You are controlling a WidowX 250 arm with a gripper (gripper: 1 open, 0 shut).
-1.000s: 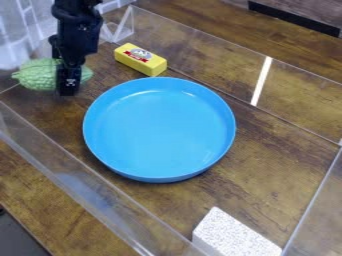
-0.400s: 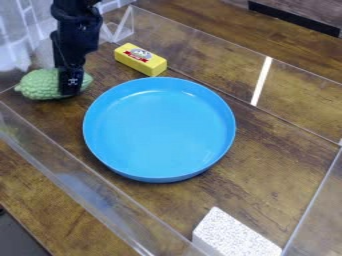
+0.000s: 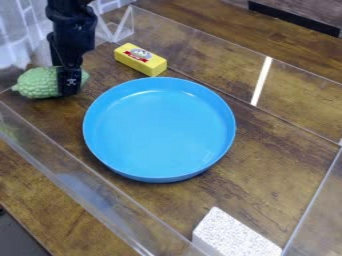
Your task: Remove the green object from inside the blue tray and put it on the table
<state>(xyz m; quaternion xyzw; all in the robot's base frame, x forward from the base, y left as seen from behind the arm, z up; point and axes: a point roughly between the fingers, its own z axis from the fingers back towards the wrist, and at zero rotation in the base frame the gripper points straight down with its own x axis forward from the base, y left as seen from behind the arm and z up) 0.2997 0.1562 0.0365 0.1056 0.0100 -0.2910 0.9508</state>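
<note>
The green object [image 3: 40,82], a knobbly light green lump, lies on the table [image 3: 267,190] at the far left, outside the blue tray [image 3: 159,128]. The round tray sits in the middle and holds nothing. My black gripper [image 3: 68,78] is down at the right half of the green lump, jaws open, with the lump between them. Its fingers [image 3: 76,76] stand close to the lump's right end; whether they still touch it I cannot tell.
A yellow rectangular block [image 3: 139,59] lies behind the tray's left rim, right of the gripper. A white speckled sponge block [image 3: 237,235] sits at the front edge. Clear acrylic walls [image 3: 80,205] edge the table in front and at the left.
The jaws have opened and let go of the green object, which now rests on the table. The gripper has stayed at about the same height and the lump settled a little to the left.
</note>
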